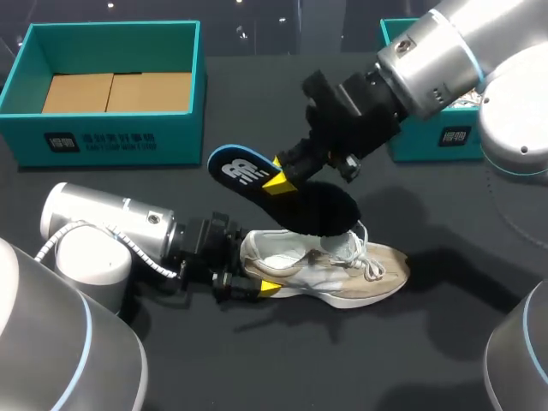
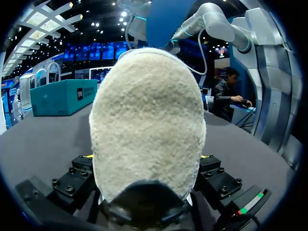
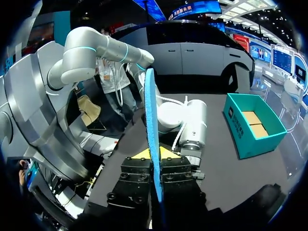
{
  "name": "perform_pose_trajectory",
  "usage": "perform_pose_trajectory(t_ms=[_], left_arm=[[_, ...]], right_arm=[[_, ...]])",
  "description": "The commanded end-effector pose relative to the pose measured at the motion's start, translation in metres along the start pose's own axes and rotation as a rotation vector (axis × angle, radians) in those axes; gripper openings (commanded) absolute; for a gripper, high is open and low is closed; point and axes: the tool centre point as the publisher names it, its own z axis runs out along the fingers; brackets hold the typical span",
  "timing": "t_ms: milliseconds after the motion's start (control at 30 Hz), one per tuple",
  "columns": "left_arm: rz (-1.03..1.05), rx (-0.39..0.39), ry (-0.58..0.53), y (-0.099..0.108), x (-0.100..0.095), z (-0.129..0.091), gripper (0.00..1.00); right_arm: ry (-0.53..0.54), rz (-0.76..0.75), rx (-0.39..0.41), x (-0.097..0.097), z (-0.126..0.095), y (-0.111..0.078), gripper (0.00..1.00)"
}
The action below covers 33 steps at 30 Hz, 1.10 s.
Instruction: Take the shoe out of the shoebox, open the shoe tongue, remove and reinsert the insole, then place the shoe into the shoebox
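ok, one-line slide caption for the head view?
Right gripper holds the insole above the shoe while left gripper clamps its heel on the table, shoebox behind.

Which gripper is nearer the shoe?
Left. The left gripper is touching it, shut on the heel of the shoe. The right gripper is above the shoe, shut on the insole that it holds over the shoe.

Shoe (image 1: 377, 270) on table (image 1: 257, 360) centre; insole (image 1: 257, 180) above it; shoebox (image 1: 111, 137) behind, left.
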Motion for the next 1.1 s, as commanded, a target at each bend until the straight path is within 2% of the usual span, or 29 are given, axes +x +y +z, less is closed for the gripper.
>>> perform_pose_trajectory(t_ms=[33, 167, 300, 333, 767, 833, 933, 1000, 1033, 1100], left_arm=[[0.0, -0.001, 0.0, 0.0, 0.0, 0.0, 0.0], [0.0, -0.001, 0.0, 0.0, 0.0, 0.0, 0.0], [0.0, -0.001, 0.0, 0.0, 0.0, 0.0, 0.0], [0.0, -0.001, 0.0, 0.0, 0.0, 0.0, 0.0], [0.0, -0.001, 0.0, 0.0, 0.0, 0.0, 0.0], [0.0, -0.001, 0.0, 0.0, 0.0, 0.0, 0.0], [0.0, -0.001, 0.0, 0.0, 0.0, 0.0, 0.0], [0.0, -0.001, 0.0, 0.0, 0.0, 0.0, 0.0], [0.0, -0.001, 0.0, 0.0, 0.0, 0.0, 0.0], [0.0, -0.001, 0.0, 0.0, 0.0, 0.0, 0.0]], right_arm=[[-0.086, -0.023, -0.08, 0.018, -0.019, 0.004, 0.0], [-0.134, -0.006, -0.134, 0.036, -0.044, 0.014, 0.0], [-0.159, 0.001, -0.309, 0.051, -0.062, 0.019, 0.0], [-0.176, 0.02, -0.308, 0.056, -0.067, 0.019, 0.0], [-0.176, 0.02, -0.308, 0.056, -0.067, 0.019, 0.0], [-0.193, 0.041, -0.386, 0.067, -0.073, 0.022, 0.0], [-0.175, 0.063, -0.428, 0.082, -0.078, 0.027, 0.0], [-0.163, 0.102, -0.525, 0.092, -0.082, 0.028, 0.0], [-0.149, 0.104, -0.548, 0.097, -0.084, 0.029, 0.0], [-0.152, 0.104, -0.541, 0.102, -0.087, 0.03, 0.0]])
